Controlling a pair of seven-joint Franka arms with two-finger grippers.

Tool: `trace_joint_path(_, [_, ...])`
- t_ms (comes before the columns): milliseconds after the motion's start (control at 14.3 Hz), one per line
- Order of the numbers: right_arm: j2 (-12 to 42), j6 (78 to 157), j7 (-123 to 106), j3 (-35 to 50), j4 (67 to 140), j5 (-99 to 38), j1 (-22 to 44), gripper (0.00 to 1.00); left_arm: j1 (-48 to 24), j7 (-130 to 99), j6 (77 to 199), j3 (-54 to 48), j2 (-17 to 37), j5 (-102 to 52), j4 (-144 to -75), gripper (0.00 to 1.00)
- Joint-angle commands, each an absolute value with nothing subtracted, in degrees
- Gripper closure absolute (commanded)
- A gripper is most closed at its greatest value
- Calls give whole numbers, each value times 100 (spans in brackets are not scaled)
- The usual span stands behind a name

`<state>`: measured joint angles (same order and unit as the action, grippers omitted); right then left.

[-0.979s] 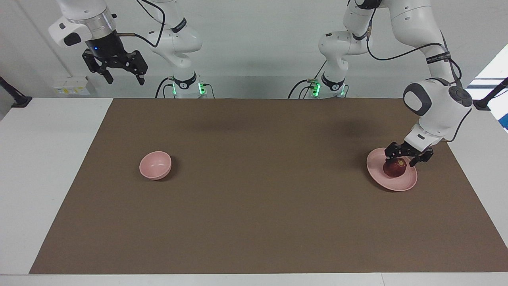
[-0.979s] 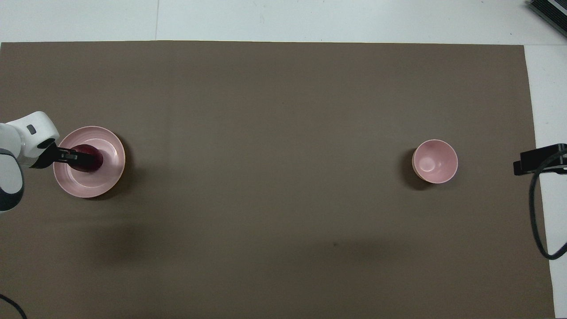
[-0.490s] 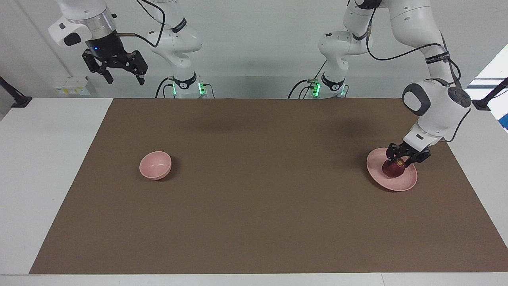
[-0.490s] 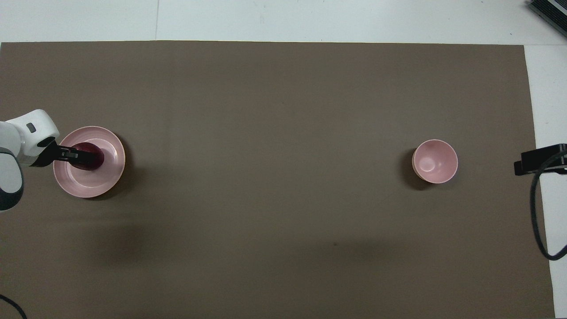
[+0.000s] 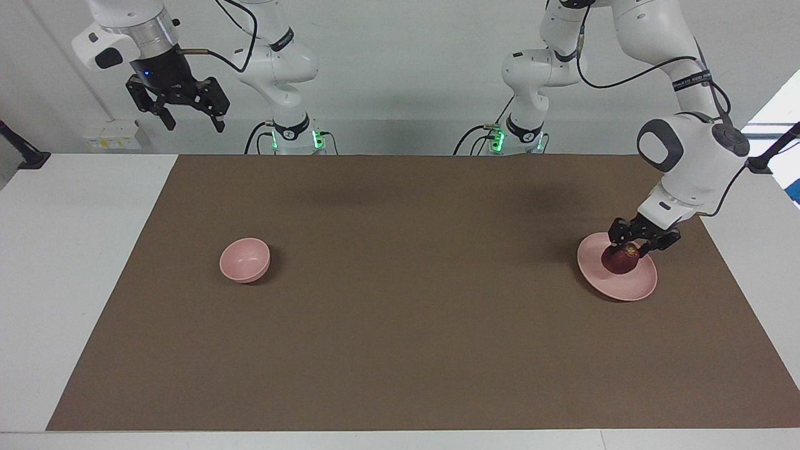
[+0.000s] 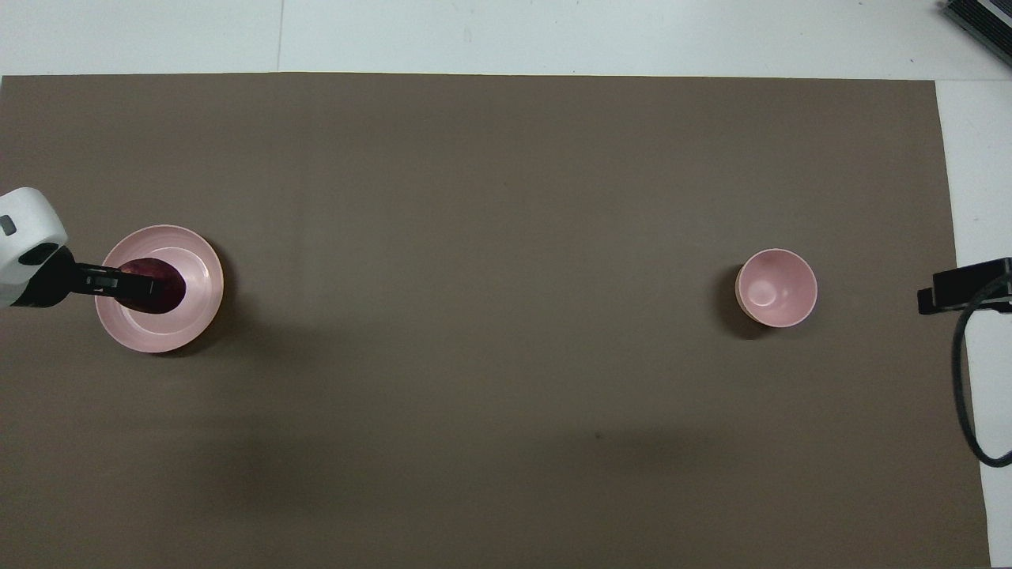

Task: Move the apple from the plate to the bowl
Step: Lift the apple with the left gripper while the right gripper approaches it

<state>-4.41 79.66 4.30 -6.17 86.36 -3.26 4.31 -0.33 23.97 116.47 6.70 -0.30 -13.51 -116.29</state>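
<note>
The left gripper (image 5: 632,249) was clamped on the apple (image 5: 620,260), just over the plate (image 5: 631,289). Best to lift straight, then carry it steadily to the bowl (image 5: 244,259). The right gripper (image 5: 192,119) waited open, high over its own end of the table

The apple (image 5: 620,261), small, round and dark red with a yellowish patch on top, sits over the flat pale pink plate (image 5: 637,286), toward the rim nearer the robots. The small deep pale pink bowl (image 5: 244,259) stands upright and empty, well apart from the plate, toward the right arm's end of the desk.
</note>
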Motion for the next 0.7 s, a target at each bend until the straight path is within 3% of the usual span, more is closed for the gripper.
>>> trace_joint_path(0, [-563, 8436, 938, -606, 9105, -737, 369, 0, -211, 2250, 11164, 651, -211, -1896, -11628, 100])
trace_joint_path(630, [-97, 9377, 3600, -536, 9431, -2389, 623, 0, -220, 1837, 11031, 212, -334, -4217, -11716, 100])
